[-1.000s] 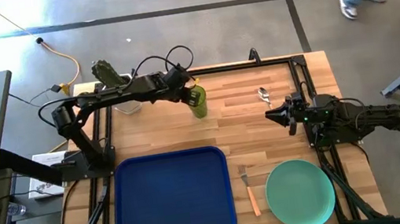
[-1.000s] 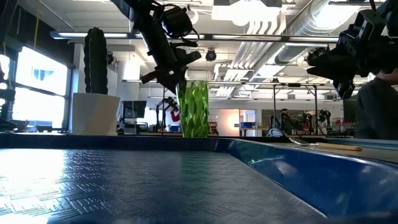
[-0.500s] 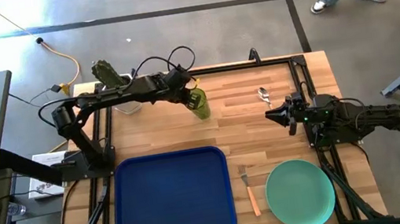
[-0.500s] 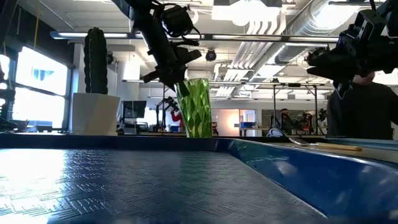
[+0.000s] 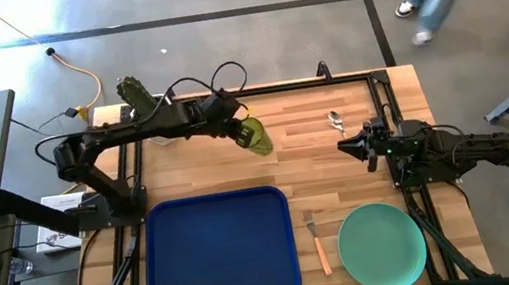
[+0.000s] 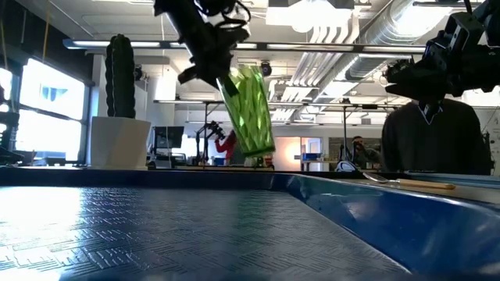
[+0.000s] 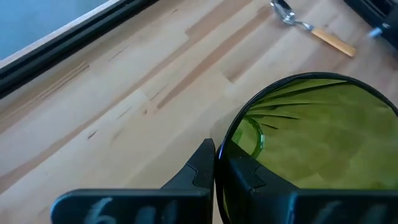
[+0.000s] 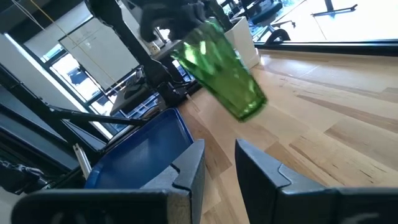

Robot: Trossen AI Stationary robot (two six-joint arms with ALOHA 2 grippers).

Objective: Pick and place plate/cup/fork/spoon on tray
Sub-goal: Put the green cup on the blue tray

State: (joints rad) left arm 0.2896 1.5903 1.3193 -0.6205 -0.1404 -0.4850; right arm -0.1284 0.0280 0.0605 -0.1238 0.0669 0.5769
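One tray (image 5: 219, 253) lies at the near edge of the surface (image 5: 319, 168), with the fork (image 5: 317, 242) and plate (image 5: 381, 246) beside it. Bare wood lies beyond. The left gripper (image 5: 237, 128) pinches the rim of the tilted cup (image 5: 257, 138), clear of the surface. The right gripper (image 5: 347, 146) hovers near the spoon (image 5: 336, 121), fingers narrowly parted.
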